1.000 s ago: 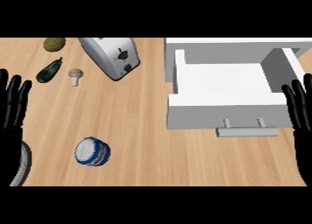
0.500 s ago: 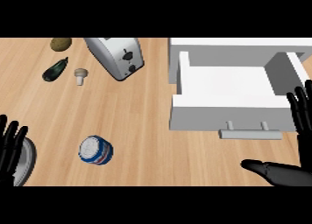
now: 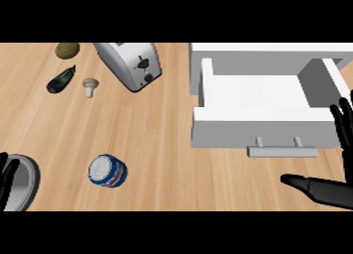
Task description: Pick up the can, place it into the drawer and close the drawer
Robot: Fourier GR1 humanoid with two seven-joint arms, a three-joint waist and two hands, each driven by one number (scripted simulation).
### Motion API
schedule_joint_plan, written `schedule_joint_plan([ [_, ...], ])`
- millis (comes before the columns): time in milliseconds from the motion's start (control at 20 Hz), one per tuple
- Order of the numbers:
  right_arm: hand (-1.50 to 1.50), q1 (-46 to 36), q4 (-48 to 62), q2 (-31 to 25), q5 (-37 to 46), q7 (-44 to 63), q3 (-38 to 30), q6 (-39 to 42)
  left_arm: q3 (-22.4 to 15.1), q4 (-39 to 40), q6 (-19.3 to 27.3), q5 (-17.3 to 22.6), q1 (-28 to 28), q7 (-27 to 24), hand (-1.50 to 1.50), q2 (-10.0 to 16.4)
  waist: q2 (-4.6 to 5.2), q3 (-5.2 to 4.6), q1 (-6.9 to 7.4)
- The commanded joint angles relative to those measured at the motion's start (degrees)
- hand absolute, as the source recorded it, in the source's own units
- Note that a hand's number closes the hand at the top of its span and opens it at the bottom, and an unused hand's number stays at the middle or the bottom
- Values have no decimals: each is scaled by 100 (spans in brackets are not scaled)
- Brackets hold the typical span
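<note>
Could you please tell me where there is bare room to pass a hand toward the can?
The widest bare wood lies mid-counter, between the toaster, the open drawer and the can. Another free strip runs right of the can, below the drawer handle. Top-left is crowded around the toaster and mushroom; a plate sits beside the left robot hand.

can [image 3: 107,171]: blue, white and red label, no wording legible
toaster [image 3: 130,64]: dark knobs on its side, no markings readable
drawer [image 3: 256,94]: plain white, nothing readable
</note>
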Motion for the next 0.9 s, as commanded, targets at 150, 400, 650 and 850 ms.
schedule_joint_plan([
  [150,-150,137,363,78,22,-526,-140,100,-595,271,311,-420,-79,46,-150,-25,3,1,-14],
  [400,-150,447,-270,39,-93,-233,-94,267,-1199,996,885,-792,-133,-443,-150,-26,0,0,-24],
  [650,-150,491,-381,52,-78,-156,-120,295,-1000,1944,1025,-703,-298,-912,-150,-26,3,-1,-30],
  [850,-150,834,-850,13,-147,-62,-217,431,-1305,2430,1318,-774,-143,-1402,-150,-26,-1,-1,-39],
])
